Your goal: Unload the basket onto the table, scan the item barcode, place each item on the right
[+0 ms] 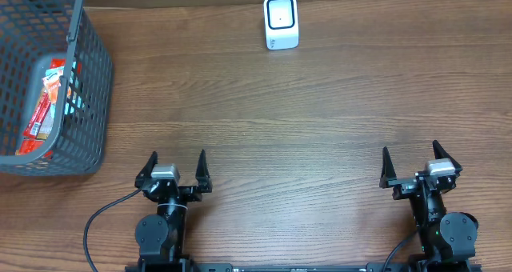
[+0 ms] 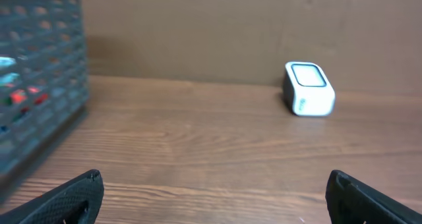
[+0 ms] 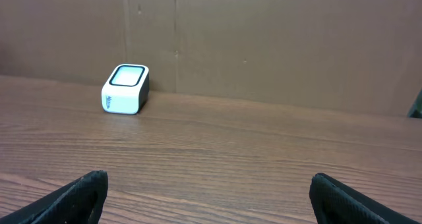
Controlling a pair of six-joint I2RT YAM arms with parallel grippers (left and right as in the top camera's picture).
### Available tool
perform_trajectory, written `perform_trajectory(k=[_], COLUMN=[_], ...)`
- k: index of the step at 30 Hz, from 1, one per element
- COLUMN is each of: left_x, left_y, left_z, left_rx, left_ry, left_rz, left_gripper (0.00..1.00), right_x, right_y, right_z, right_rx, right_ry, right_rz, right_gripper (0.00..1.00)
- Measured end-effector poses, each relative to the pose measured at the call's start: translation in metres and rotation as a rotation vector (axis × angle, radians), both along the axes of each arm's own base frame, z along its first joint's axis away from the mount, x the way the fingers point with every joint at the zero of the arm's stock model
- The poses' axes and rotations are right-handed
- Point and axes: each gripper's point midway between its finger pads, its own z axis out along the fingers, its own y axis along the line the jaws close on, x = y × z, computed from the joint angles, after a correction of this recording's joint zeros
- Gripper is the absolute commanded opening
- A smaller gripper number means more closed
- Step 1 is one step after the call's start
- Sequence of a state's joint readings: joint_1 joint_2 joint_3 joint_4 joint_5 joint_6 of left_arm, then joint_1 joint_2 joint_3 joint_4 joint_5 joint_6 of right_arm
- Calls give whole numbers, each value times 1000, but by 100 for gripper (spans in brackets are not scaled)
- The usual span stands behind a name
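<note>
Grey basket at the bench's left holds the red packet (barcode unreadable); white scanner sits far centre. Near edge: left claw and right claw gape empty.

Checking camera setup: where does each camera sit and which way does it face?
Overhead: above the table, looking straight down; both arms at the near edge, left fingers and right fingers open; basket left, scanner far.
Left wrist: on the left arm, low, facing the back wall; own fingers at bottom corners.
Right wrist: likewise on the right arm.
Shared: all show the scanner.
</note>
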State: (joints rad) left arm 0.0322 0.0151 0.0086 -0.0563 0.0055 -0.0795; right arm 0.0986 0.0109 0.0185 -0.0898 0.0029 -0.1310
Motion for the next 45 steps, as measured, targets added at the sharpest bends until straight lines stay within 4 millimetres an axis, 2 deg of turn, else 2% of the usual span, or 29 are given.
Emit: perform_trajectory(k=[8, 11, 16, 19, 20, 21, 26, 30, 36, 39, 42, 45], left_x=[-3, -8, -22, -36, -42, -46, -61, -67, -69, -67, -56, -33], left_y=[17, 21, 23, 23, 21, 21, 14, 6, -3, -4, -6, -11], left_z=[-5, 0, 40, 71, 88, 94, 127, 154, 196, 208, 219, 228], left_rx=[-13, -43, -84, -114, -123, -124, -139, -135, -79, -40, -22, -24], left_ry=[30, 63, 43, 14, -10, -14, 58, 181, 392, 522, 609, 648], left_rz=[104, 126, 149, 148, 140, 136, 107, 69, 15, -6, -26, -60], left_gripper=[100, 100, 100, 100, 100, 100, 100, 100, 100, 100, 100, 100], right_x=[0, 0, 0, 0, 0, 0, 0, 0, 0, 0, 0, 0], right_y=[0, 0, 0, 0, 0, 0, 0, 0, 0, 0, 0, 0], right_z=[0, 0, 0, 0, 0, 0, 0, 0, 0, 0, 0, 0], right_rx=[0, 0, 0, 0, 0, 0, 0, 0, 0, 0, 0, 0], right_ry=[0, 0, 0, 0, 0, 0, 0, 0, 0, 0, 0, 0], right_rz=[0, 0, 0, 0, 0, 0, 0, 0, 0, 0, 0, 0], right_gripper=[100, 100, 100, 100, 100, 100, 100, 100, 100, 100, 100, 100])
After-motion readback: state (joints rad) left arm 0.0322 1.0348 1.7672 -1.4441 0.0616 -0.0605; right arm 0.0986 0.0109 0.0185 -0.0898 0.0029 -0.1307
